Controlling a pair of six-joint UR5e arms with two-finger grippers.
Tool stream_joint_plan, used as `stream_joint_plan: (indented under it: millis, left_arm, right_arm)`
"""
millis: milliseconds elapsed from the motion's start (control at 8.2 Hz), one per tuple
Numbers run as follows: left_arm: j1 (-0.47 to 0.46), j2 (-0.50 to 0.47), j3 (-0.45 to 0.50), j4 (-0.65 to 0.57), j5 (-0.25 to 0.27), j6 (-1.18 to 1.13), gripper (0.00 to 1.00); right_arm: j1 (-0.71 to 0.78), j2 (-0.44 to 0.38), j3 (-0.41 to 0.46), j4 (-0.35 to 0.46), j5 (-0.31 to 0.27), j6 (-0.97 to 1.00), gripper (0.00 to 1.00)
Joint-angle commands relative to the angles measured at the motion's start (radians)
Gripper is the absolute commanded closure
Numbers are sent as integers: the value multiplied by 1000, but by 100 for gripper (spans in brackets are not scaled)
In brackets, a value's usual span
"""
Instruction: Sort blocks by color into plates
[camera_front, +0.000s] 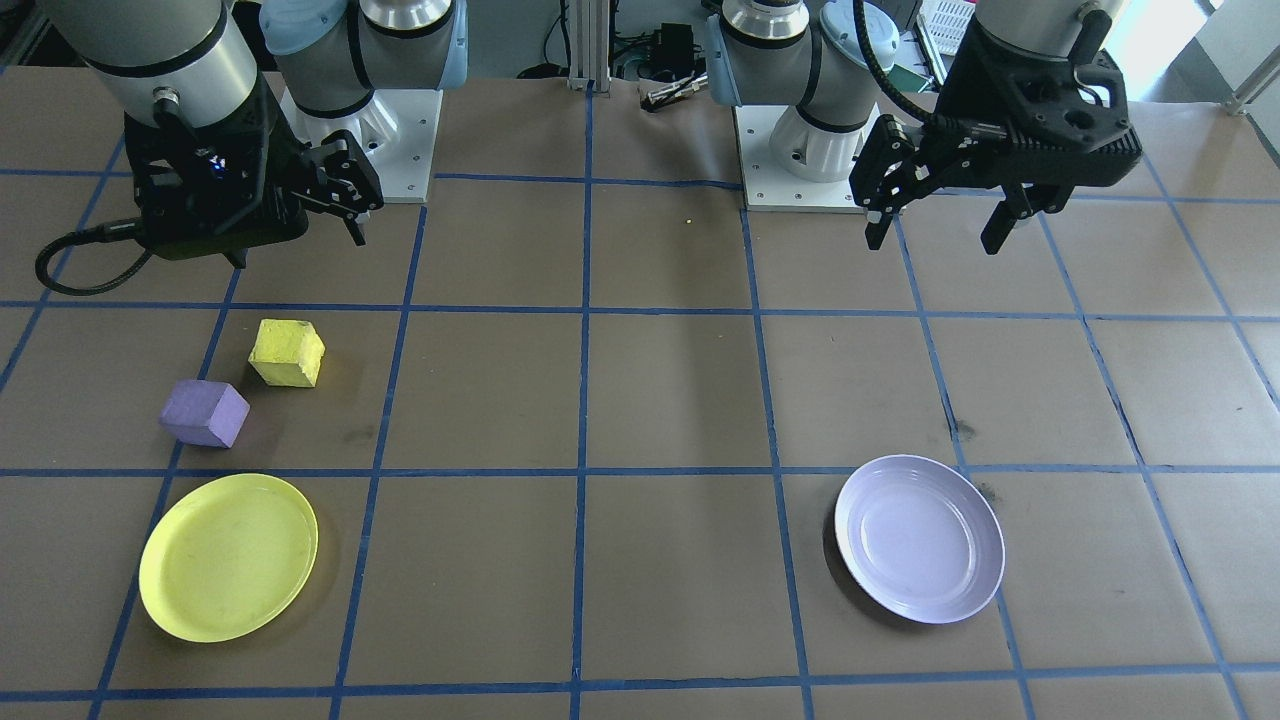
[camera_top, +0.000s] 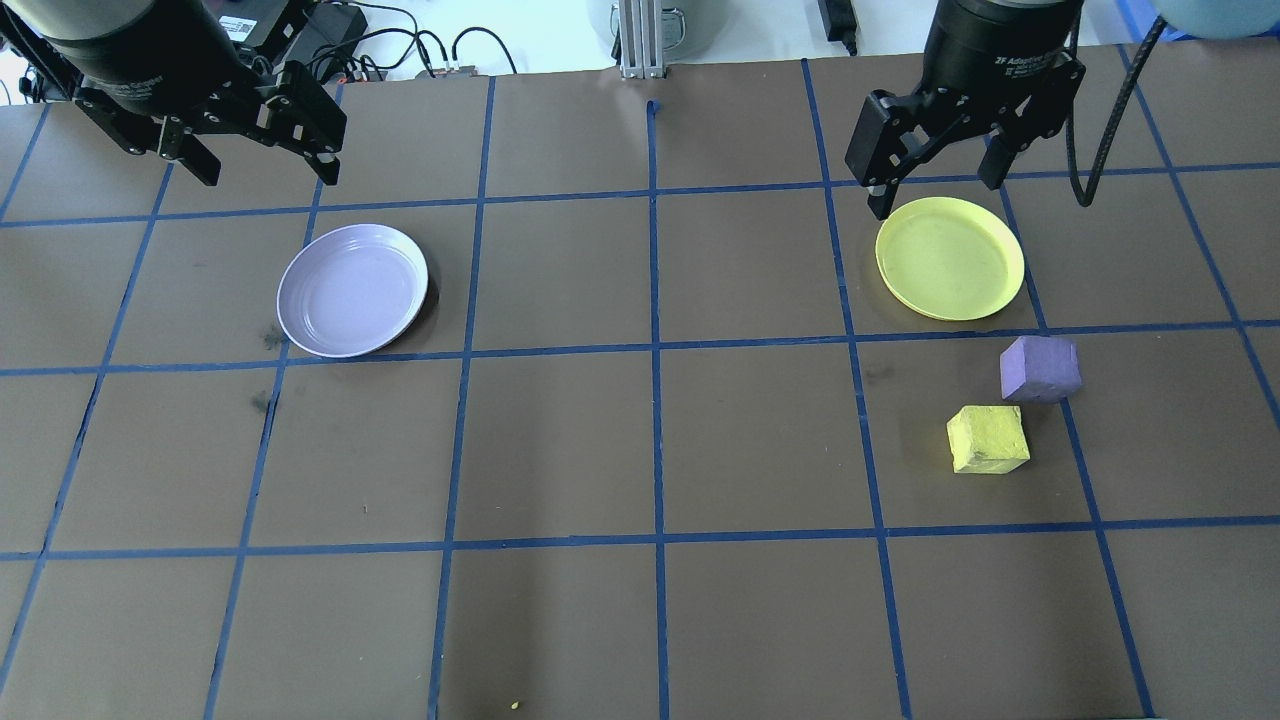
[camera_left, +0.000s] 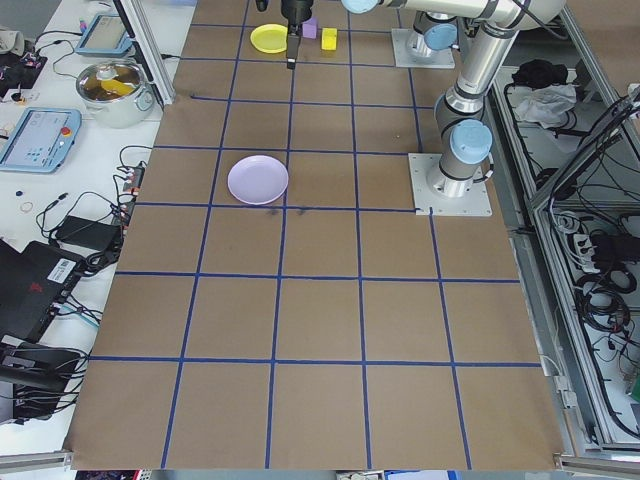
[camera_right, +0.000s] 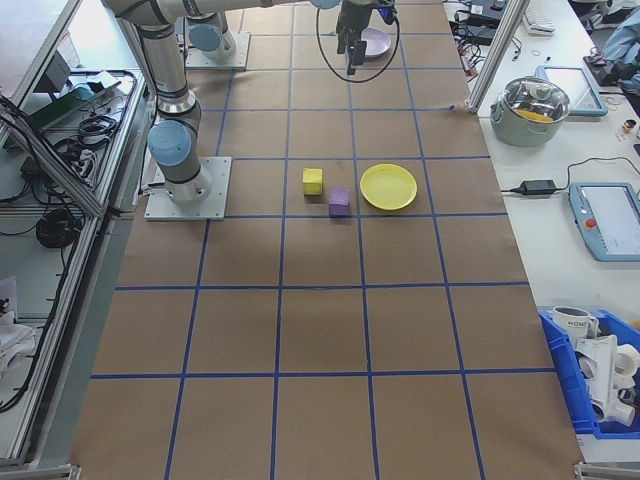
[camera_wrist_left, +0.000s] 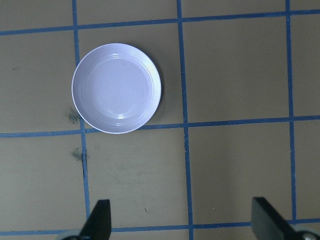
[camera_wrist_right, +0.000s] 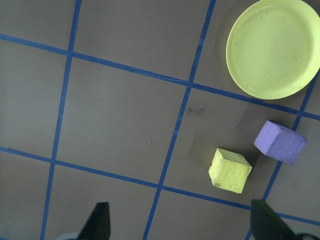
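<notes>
Both blocks sit on the surface beside the yellow plate (camera_top: 950, 258). The right gripper (camera_top: 935, 170) and left gripper (camera_top: 255, 150) hover wide open, empty. The right should descend squarely over the yellow block (camera_top: 988, 439), clear of the purple block (camera_top: 1040, 369).

Yellow block (camera_top: 988, 439) and purple block (camera_top: 1040, 369) on table, near each other, apart, both outside plates. Yellow plate (camera_top: 950, 258) empty, near purple block. Lavender plate (camera_top: 352, 290) empty, well apart.
</notes>
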Motion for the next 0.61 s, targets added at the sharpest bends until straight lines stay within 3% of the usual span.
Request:
stream_joint_plan:
  millis: [0,488]
  left_arm:
    - [2,3,-7,-4,11,-1,0]
    - [4,-5,-10,-6,13,7,0]
  right_arm:
    - [0,-28,48,-35,6,-5,0]
    - [-18,-25,51,-36,-6,-17,0]
